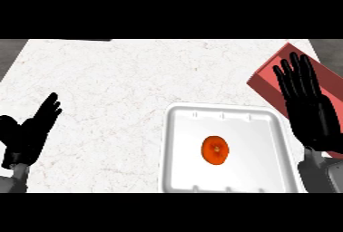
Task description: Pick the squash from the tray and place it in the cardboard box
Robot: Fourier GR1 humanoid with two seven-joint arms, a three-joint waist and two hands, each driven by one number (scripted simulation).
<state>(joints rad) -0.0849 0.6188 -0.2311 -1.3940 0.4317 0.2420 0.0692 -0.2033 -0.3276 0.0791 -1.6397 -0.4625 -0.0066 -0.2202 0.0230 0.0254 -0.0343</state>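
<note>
The right robot hand stands at the right edge of the frame. Its fingers are straight and spread, pointing toward the top, and it holds nothing. It shows between the tray's right rim and the box, and its fingertips overlap the box's inside and far side. From this steep view I cannot tell whether it touches either. It is the hand nearer to both the thing to be lifted and the place it must go, so I judge it the one meant for the pick.

The left robot hand, at the lower left of the frame, is open too. It rests fingers up, well apart from everything and out of the way.

The squash, a small orange round, lies alone in the middle of the white tray, lower centre-right of the frame. It is apart from every wall, so fingers could close on it from any side. The tray sits on the pale worktop.

The box, red-sided, lies slanted in the upper right and is partly cut off by the frame's edge. Its opening faces up.

The pick looks not yet begun. The hand would need to come left and down over the squash, then carry it a short way up and right. Being round, the squash may roll as the fingers close on it.
</note>
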